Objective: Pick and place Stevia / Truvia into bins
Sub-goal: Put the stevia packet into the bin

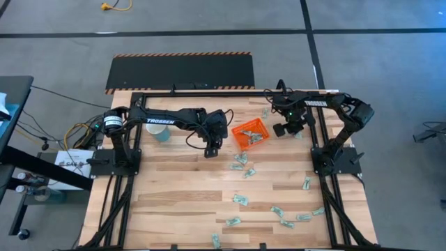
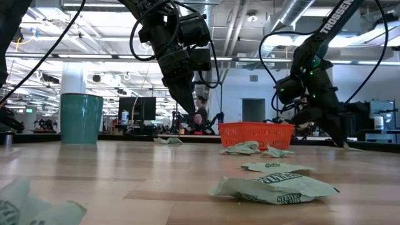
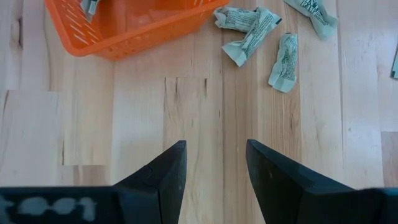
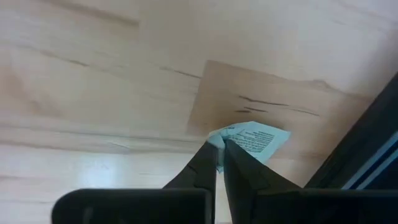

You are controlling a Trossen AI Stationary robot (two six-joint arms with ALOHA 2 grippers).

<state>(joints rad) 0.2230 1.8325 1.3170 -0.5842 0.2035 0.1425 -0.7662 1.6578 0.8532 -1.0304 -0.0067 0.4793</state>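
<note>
While a few packets [image 1: 254, 137] already lie in the bin [image 1: 239, 141], many more [image 1: 279, 211] litter the table [image 1: 167, 195] — the right gripper [image 4: 220, 155] pinches one beside the bin; the left gripper [image 3: 214, 165] hangs open, empty.

Bare table [image 1: 174, 202] left of packets [image 1: 240, 200]

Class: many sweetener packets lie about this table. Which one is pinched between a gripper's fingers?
The packet at the right gripper, beside the table's edge frame; the others lie loose on the wood or in the orange tray.
</note>
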